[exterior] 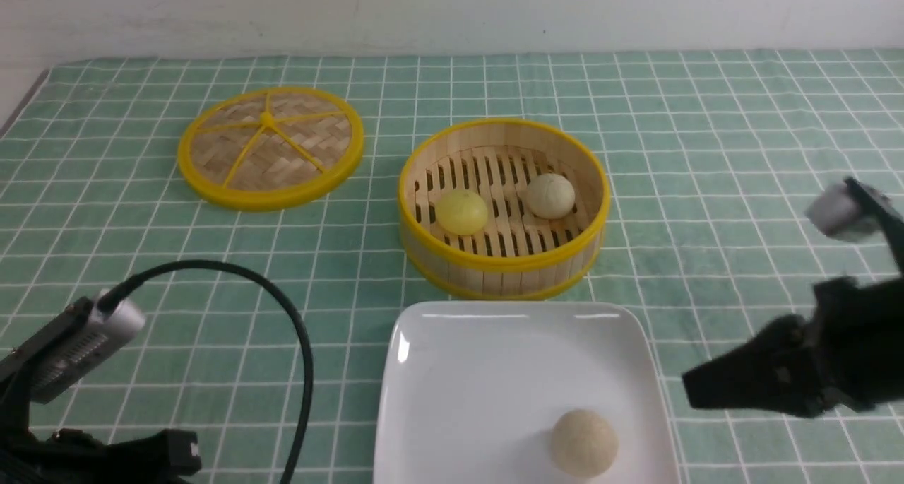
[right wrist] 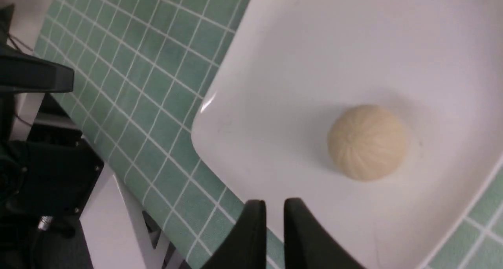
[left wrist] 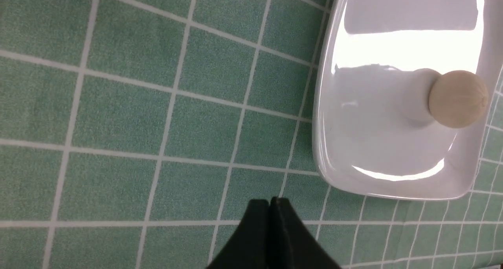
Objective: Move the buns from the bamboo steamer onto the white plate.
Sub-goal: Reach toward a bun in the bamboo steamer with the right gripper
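The bamboo steamer [exterior: 503,261] stands mid-table, holding the yellow bun [exterior: 462,211] on its left side and the cream bun [exterior: 550,196] on its right. In front of it lies the white plate [exterior: 466,392], also in the left wrist view [left wrist: 377,143] and the right wrist view [right wrist: 314,57]. My right gripper [exterior: 696,388] hovers just right of the plate; its tips [right wrist: 275,203] stand over the plate's edge, all but together and holding nothing. My left gripper [left wrist: 271,200] is shut and empty above the cloth, left of the plate.
A tanner third ball [exterior: 584,443] [right wrist: 367,142] [left wrist: 458,99] rests near the plate's front right. The flat woven lid [exterior: 270,147] lies at the back left. A green checked cloth [exterior: 706,152] covers the table. A black cable [exterior: 296,328] arches over the left arm.
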Controlling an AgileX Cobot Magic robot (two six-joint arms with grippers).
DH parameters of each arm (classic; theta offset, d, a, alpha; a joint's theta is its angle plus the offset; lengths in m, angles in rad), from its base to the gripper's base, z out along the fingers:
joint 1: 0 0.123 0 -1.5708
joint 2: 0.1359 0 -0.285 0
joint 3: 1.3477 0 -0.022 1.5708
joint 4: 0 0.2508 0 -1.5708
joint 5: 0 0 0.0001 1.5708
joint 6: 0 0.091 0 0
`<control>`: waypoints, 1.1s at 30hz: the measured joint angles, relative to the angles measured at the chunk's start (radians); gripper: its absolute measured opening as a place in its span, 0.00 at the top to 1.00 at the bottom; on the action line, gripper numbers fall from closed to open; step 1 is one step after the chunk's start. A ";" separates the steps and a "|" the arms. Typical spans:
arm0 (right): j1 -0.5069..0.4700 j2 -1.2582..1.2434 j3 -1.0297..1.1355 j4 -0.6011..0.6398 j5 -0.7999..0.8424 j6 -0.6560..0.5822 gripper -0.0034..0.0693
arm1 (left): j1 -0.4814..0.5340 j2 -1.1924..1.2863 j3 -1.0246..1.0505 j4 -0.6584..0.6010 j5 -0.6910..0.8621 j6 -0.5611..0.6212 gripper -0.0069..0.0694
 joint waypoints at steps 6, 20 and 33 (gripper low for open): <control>0.129 0.256 -0.309 -0.385 -0.080 0.331 0.68 | 0.000 0.001 -0.001 0.009 -0.001 0.008 0.88; 0.225 0.764 -0.893 -0.951 -0.209 0.756 0.43 | 0.000 0.001 -0.006 0.004 -0.073 0.026 0.68; 0.225 0.921 -0.960 -1.021 -0.318 0.782 0.89 | 0.000 0.001 -0.006 0.004 -0.086 -0.023 0.55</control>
